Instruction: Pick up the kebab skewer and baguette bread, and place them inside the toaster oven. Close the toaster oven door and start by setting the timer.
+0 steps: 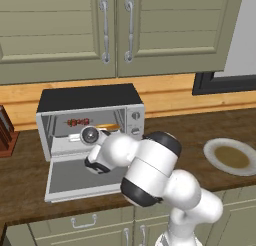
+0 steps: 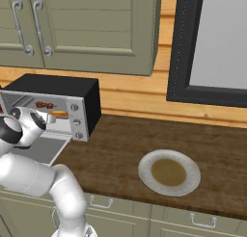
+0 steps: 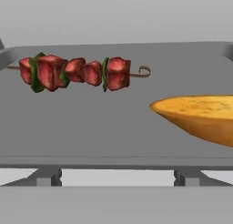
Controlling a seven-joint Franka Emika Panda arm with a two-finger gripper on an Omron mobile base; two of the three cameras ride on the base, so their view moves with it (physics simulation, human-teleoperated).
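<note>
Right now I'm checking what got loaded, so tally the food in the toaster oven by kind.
kebab skewer: 1
baguette bread: 1
Total: 2, both on the tray inside the toaster oven, its door open.

The toaster oven (image 1: 132, 112) has a brushed silver metal face and a matt black top; its rack (image 3: 113, 141) is smooth matt grey. The kebab skewer (image 3: 77, 73) looks glossy, the baguette bread (image 3: 200, 118) rough-crusted. The tabletop (image 2: 125, 144) is dark grained wood.
</note>
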